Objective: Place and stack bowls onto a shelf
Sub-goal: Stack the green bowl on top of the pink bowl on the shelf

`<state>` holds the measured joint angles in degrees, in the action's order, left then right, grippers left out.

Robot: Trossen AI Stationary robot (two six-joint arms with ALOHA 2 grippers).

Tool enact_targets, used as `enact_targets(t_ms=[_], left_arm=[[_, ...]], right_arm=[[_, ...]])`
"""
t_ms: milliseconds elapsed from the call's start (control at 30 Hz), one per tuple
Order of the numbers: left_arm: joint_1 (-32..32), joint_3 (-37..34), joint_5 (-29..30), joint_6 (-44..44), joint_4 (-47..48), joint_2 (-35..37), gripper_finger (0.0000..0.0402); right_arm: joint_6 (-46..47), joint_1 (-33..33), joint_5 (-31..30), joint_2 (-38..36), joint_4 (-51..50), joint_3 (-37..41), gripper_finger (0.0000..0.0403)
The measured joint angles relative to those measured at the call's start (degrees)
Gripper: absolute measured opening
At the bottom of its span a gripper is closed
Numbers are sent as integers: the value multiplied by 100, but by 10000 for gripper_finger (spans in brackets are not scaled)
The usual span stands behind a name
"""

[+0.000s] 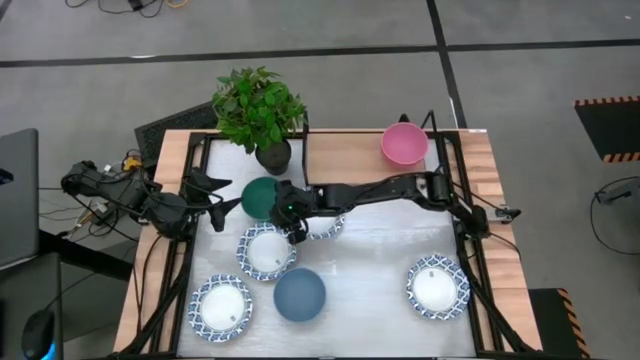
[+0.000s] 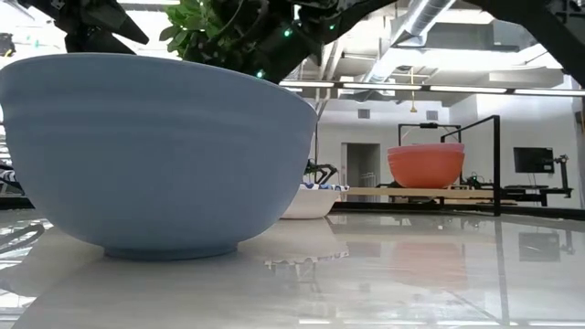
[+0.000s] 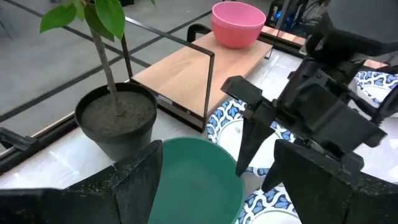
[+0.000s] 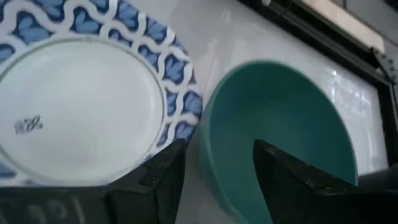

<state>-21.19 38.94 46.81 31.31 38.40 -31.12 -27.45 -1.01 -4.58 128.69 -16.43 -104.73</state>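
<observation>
A dark green bowl (image 1: 260,197) stands on the metal tabletop beside a plant pot, with white bowls with blue patterned rims (image 1: 266,250) (image 1: 325,226) close by. My right gripper (image 4: 214,177) reaches across from the right and is open. Its fingers (image 3: 247,146) slant down on either side of the green bowl's rim (image 4: 208,149), on the side toward the white bowl (image 4: 81,106), without visible touch. My left gripper (image 1: 225,196) waits open at the table's left, pointing at the green bowl (image 3: 193,183). A pink bowl (image 1: 404,143) sits on the wooden shelf (image 1: 345,155).
A potted plant (image 1: 258,112) stands just beyond the green bowl. A slate blue bowl (image 1: 299,294) and two more white bowls (image 1: 221,307) (image 1: 437,287) sit toward the near edge. The shelf's black legs (image 3: 208,81) rise by the pot.
</observation>
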Motion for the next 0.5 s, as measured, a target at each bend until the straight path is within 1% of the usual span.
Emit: enact_targets(t_ms=[167,300,500], left_arm=[[0,0,4,42,-3,-1,293],[1,0,4,71,-1,1,293],[2,0,10,98,10,1,293]], right_arm=[[40,-133,34,8,-204,13,206],[44,-203,299,7,-186,11,204],[25,-214,315,211,-163,24,203]])
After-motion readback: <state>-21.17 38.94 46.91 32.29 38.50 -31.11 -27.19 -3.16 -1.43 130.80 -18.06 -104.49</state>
